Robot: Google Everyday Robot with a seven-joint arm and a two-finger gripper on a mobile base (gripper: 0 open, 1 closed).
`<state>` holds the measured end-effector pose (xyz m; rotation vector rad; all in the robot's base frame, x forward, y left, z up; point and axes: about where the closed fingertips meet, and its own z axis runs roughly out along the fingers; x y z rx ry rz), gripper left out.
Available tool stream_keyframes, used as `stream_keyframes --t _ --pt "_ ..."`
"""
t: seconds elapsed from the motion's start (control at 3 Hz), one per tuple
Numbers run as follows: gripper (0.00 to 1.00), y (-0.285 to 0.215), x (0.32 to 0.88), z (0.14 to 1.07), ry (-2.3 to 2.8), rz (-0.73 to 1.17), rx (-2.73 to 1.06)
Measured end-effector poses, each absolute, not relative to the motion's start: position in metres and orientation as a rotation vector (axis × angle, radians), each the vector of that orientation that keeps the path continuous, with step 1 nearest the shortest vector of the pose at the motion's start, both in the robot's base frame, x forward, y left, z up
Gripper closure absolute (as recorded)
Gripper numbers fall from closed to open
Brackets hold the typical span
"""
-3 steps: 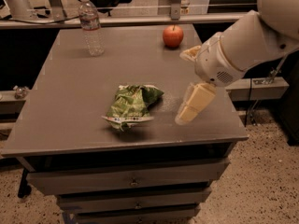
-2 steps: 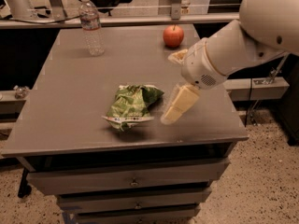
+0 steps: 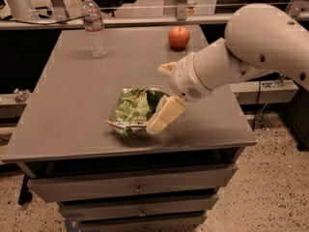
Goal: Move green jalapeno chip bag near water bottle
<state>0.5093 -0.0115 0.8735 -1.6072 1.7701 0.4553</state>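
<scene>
The green jalapeno chip bag (image 3: 133, 109) lies crumpled near the front middle of the grey table (image 3: 67, 105), its white strip toward the front edge. The water bottle (image 3: 94, 27) stands upright at the table's far left, clear with a white cap. My gripper (image 3: 164, 116) hangs from the white arm that reaches in from the right. It is right at the bag's right edge, low over the table, and partly covers that side of the bag.
A red apple (image 3: 179, 37) sits at the far right of the table, behind my arm. Drawers (image 3: 137, 189) run below the table's front edge. A rail and shelf lie behind the table. Speckled floor lies to the right.
My gripper has moved left across the table, from well to the right of the bag to its right edge. The bag, bottle and apple have not moved.
</scene>
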Motion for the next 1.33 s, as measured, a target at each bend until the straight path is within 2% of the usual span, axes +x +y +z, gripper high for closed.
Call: stream_keyframes --t 0.33,1.33 --pt "0.17 -0.0012 0.5061 0.8642 1.767 0.469 -1.577" --pt "0.89 -0.0055 0.5114 0.8681 1.778 0.444 -1.521"
